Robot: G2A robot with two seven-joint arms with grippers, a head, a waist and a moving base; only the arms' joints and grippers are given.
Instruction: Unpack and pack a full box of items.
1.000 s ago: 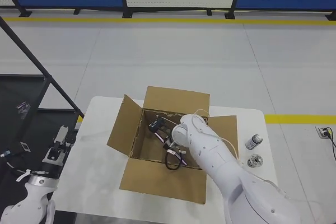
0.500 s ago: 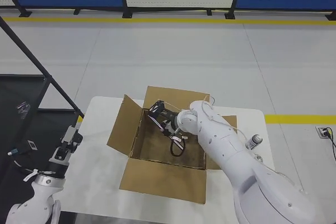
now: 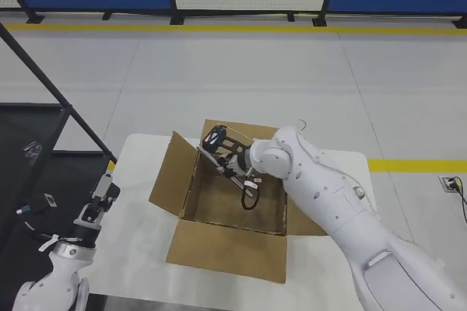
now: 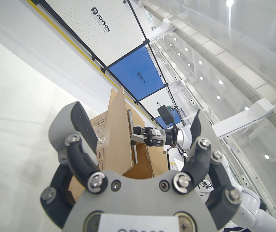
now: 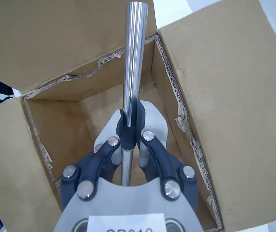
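An open cardboard box [image 3: 226,249] stands in the middle of the white table [image 3: 140,233], all flaps folded out. My right gripper [image 5: 130,119] is shut on a shiny metal rod [image 5: 133,73], held above the box's inside, which looks bare beneath it [image 5: 99,112]. From above, the right gripper [image 3: 227,159] hovers over the box's far left corner with the rod [image 3: 215,159] slanting across it. My left gripper [image 4: 138,121] is open with nothing in it, off the table's left edge [image 3: 105,190], facing the box [image 4: 118,131] and the rod [image 4: 132,136].
A black metal frame [image 3: 62,101] and a dark mat [image 3: 15,148] lie left of the table. The box's wide flaps [image 5: 224,73] spread out around the opening. Bare table surface lies between the left gripper and the box.
My right gripper has risen from inside the box with the rod and shifted toward the box's far left corner. The left gripper has drifted a little toward the table.
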